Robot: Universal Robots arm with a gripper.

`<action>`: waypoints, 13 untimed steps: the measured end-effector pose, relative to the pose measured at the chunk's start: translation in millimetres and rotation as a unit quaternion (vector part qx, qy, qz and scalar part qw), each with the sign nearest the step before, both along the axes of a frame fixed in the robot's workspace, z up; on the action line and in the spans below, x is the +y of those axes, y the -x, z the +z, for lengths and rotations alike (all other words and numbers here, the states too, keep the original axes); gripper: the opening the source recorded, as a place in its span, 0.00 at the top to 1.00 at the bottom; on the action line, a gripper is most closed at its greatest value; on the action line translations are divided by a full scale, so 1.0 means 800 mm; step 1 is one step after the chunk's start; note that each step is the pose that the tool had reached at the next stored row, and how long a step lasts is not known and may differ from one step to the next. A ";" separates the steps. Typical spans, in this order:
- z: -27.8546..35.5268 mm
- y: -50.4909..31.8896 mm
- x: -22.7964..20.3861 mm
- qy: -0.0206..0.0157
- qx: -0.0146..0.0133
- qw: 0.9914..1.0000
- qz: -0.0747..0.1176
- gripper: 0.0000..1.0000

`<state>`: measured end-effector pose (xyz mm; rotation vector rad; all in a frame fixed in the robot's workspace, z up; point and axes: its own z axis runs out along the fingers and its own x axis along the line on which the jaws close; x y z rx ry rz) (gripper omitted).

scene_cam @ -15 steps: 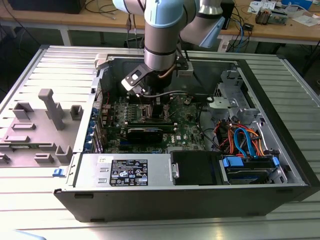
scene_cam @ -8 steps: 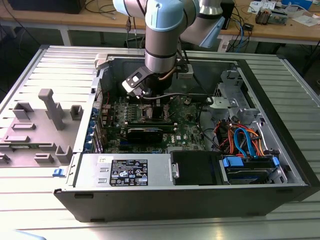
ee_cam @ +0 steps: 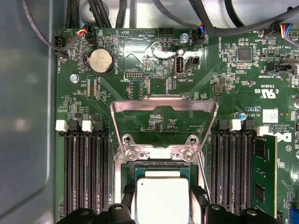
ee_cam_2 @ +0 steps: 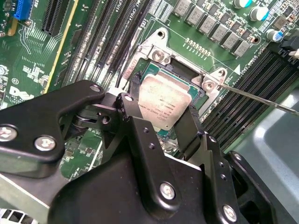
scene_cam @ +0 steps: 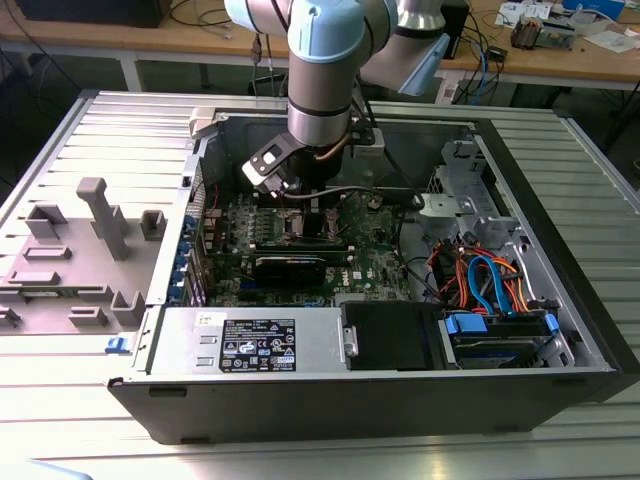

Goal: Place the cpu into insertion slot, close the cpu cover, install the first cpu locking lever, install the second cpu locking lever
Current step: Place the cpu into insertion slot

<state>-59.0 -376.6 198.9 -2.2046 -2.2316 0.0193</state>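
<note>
1. Gripping the cpu (ee_cam: 162, 198) by two opposite edges, the pincer (ee_cam_2: 164, 95) is closed on it, with one black finger (ee_cam_2: 194, 122) on each side. It reaches down into the open computer case (scene_cam: 330, 405), which sits on the ribbed tabletop (scene_cam: 60, 400).
2. The cpu lies level and square over the insertion slot (ee_cam_2: 184, 74), inside the slot's silvery rim and between the banks of long black memory slots (ee_cam: 86, 172). I cannot tell whether it is fully seated or held just clear of the contacts. As I judge it, the first step is at its very end but not finished, since the pincer has not let go.
3. The cpu cover (ee_cam: 163, 100) is flipped back, away from the slot. Its square window shows the green motherboard (ee_cam: 233, 93) through it, so closing the cover is not yet done.
4. A thin lever rod (ee_cam_2: 261, 99) runs free beside the slot, angled away from the frame and not hooked under any catch. From that, neither locking lever looks installed. That leaves the cover and both levers to do once the cpu is placed.
</note>
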 end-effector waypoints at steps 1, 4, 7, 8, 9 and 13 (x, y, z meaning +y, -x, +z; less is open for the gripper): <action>0.0000 0.000 0.0000 0.000 0.000 1.000 0.000 0.45; 0.0021 0.000 0.0001 0.000 0.000 1.000 0.000 0.45; 0.0023 -0.001 0.0000 0.000 0.000 1.000 0.000 0.45; 0.0024 -0.002 0.0000 0.000 0.000 1.000 0.000 0.45; 0.0022 -0.002 0.0000 0.000 0.000 1.000 0.000 0.45; 0.0008 -0.002 0.0001 0.000 0.001 1.000 0.000 0.45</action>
